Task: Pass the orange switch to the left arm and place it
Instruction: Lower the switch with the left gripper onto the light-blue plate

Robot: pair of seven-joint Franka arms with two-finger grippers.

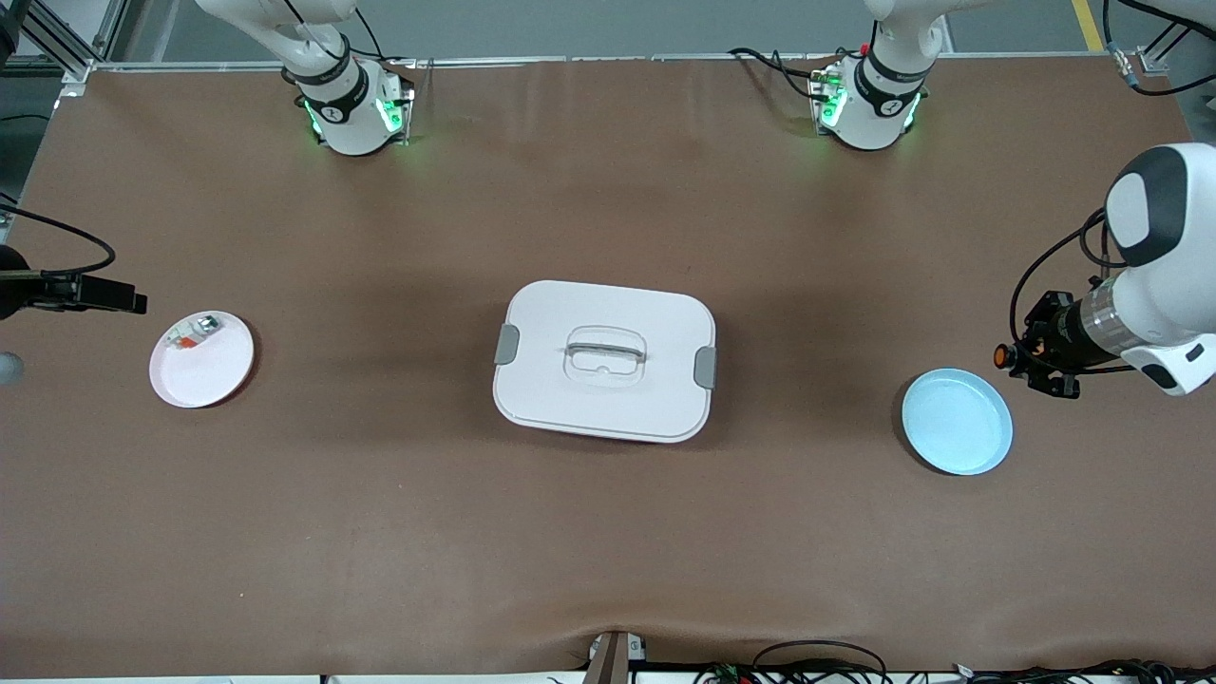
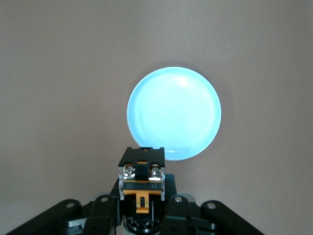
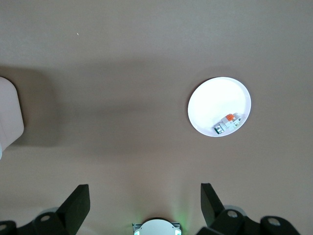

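Note:
The orange switch (image 1: 1001, 357) is a small black part with an orange round cap. My left gripper (image 1: 1024, 361) is shut on it, up in the air beside the light blue plate (image 1: 957, 421) at the left arm's end of the table. In the left wrist view the switch (image 2: 142, 178) sticks out of the left gripper (image 2: 142, 208) with the blue plate (image 2: 173, 112) below it. The white box (image 1: 604, 359) sits at mid-table. My right gripper (image 3: 144, 196) hangs open and empty, high over the right arm's end of the table (image 1: 123, 299).
A white plate (image 1: 217, 372) at the right arm's end holds a pale silvery part with a red-orange bit (image 1: 195, 334). The right wrist view shows that plate (image 3: 215, 100), the part (image 3: 227, 122) and a corner of the box (image 3: 9, 115). Brown tabletop surrounds everything.

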